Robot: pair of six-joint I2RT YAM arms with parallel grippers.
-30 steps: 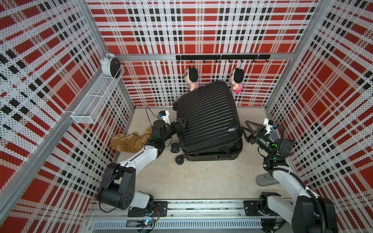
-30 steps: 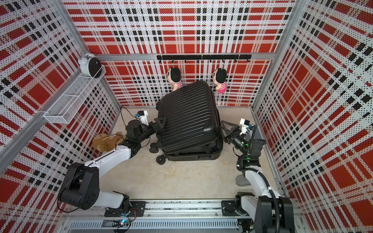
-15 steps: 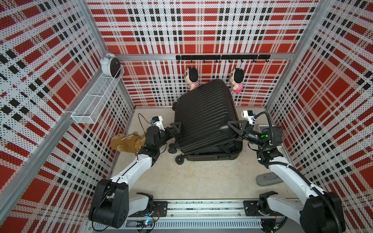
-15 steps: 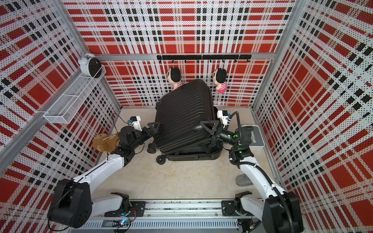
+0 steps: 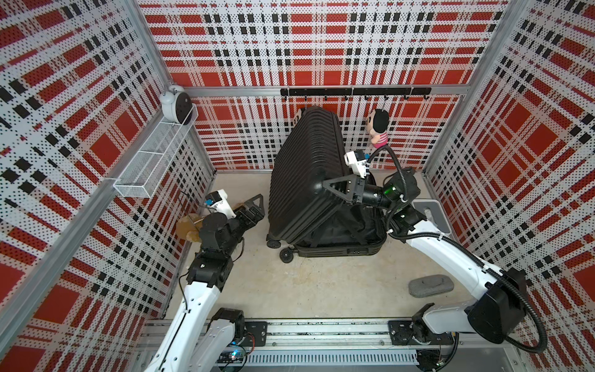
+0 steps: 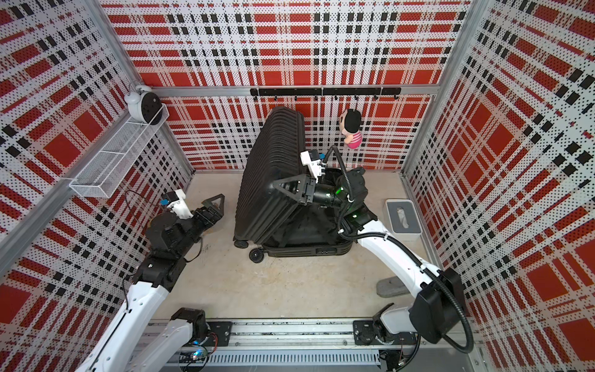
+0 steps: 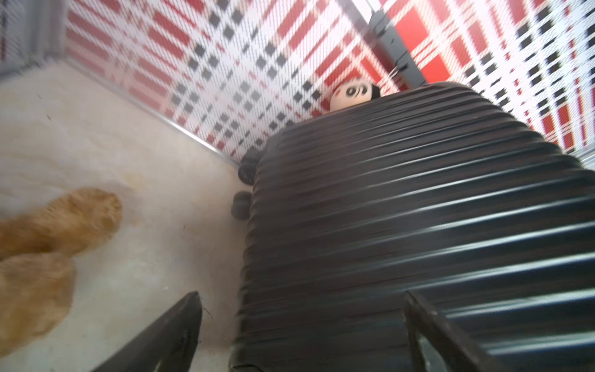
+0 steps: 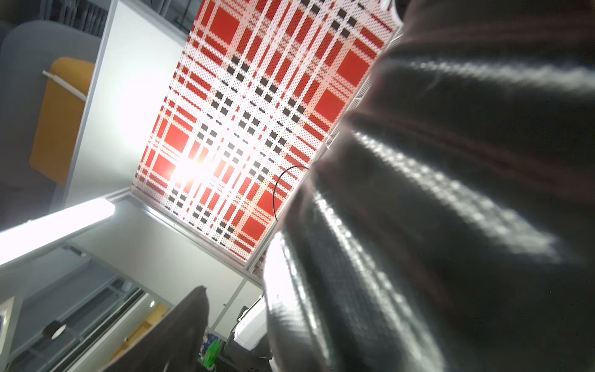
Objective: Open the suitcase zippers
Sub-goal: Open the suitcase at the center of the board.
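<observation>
The black ribbed suitcase (image 5: 302, 180) (image 6: 270, 180) lies on the floor with its lid swung steeply up towards the left; black lining shows in the lower shell (image 5: 341, 249). My right gripper (image 5: 328, 188) (image 6: 280, 186) is open, its jaws astride the lid's free edge, one finger (image 8: 183, 328) visible beside the lid (image 8: 450, 193). My left gripper (image 5: 257, 209) (image 6: 219, 206) (image 7: 302, 309) hangs open just left of the case (image 7: 402, 209), touching nothing. The zippers along the rims are too dark to make out.
A brown plush toy (image 5: 188, 227) (image 7: 58, 225) lies behind my left arm. A grey box (image 5: 431, 215) sits by the right wall and a grey pad (image 5: 431, 285) lies nearer the front. A doll (image 5: 380, 127) hangs from the back rail; a wire basket (image 5: 154, 161) juts from the left wall.
The right gripper moved in from the right to the lid's edge, and the lid rose from nearly flat to steeply raised. The left gripper drew back from the case's left side.
</observation>
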